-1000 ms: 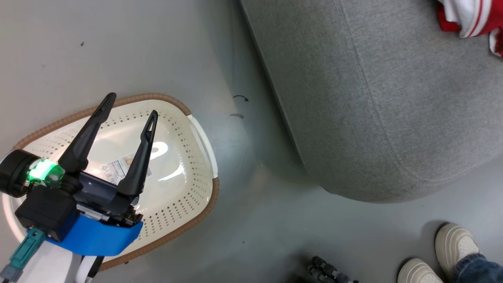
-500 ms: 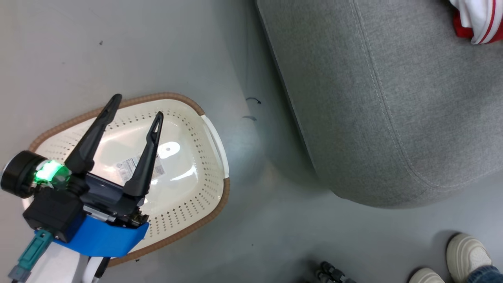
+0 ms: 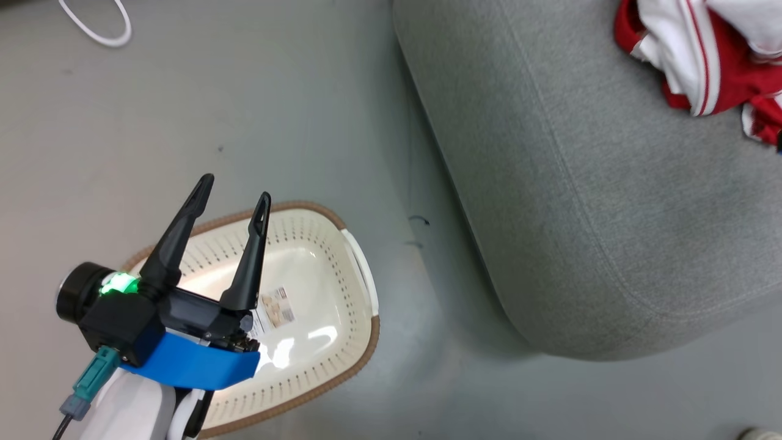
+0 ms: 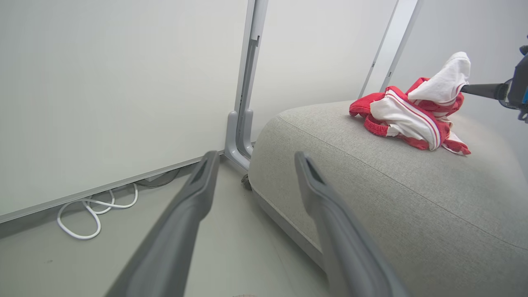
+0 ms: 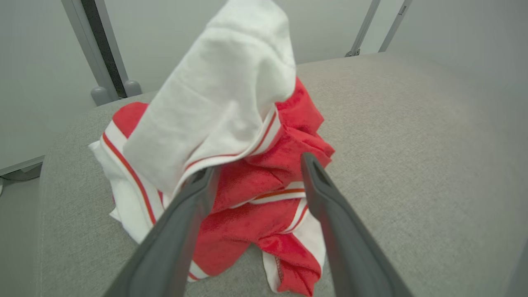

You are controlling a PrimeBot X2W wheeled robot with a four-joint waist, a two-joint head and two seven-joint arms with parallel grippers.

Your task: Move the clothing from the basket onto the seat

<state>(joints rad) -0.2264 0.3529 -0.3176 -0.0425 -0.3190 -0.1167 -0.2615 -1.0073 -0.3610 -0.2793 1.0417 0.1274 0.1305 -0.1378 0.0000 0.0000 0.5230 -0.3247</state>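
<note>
The clothing (image 3: 690, 73) lies heaped on the grey seat (image 3: 580, 214) and the basket (image 3: 317, 256) on the floor holds none, so the task looks to be at its last step, the release. The right hand (image 5: 258, 165) is spread wide around the pile, with a white fold seemingly draped over one finger, so it must back away gently. The left hand (image 3: 236, 186) hovers open and empty above the basket.

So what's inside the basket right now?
A printed label sits on the floor of the basket; no garments in the part that shows. The left tool and its wrist cover the near-left portion, so that cannot be checked. The clothing lies on the seat.
</note>
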